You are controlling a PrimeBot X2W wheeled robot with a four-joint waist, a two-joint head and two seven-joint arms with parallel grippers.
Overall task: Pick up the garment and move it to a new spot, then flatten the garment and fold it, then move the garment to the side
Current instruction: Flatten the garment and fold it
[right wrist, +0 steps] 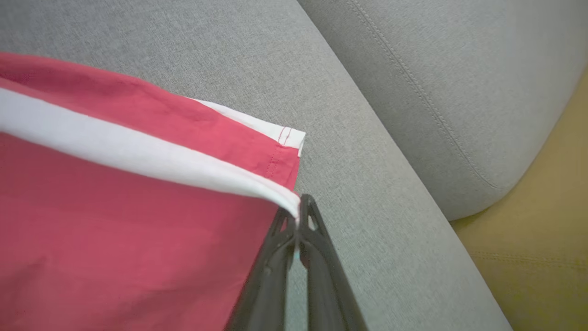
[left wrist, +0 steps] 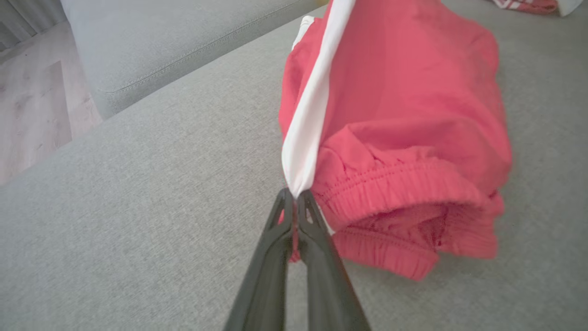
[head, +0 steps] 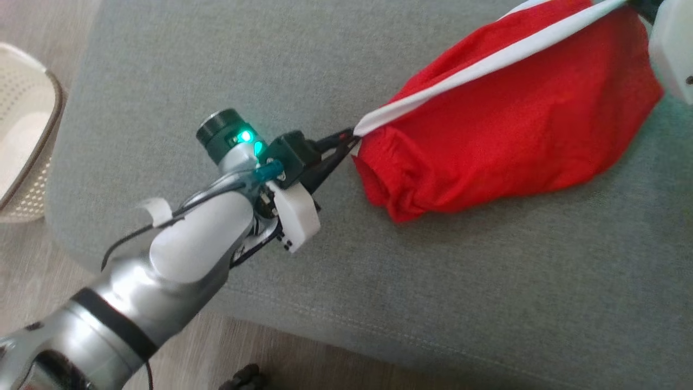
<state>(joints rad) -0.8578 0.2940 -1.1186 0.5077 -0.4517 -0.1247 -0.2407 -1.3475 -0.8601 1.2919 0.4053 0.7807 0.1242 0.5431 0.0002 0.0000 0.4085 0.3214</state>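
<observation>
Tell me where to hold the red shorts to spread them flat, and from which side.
Grip the white side stripe at both ends: the left pincer at the elastic waistband, the right pincer at the leg hem, each coming from outside along the stripe. That taut seam runs the shorts end to end, so the cloth hangs evenly.

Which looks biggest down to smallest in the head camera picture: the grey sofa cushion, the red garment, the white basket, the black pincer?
1. grey sofa cushion, spanning most of the view.
2. red garment.
3. white basket, cut off at the edge, so its true size is unsure.
4. left gripper, the black pincer, smallest.
</observation>
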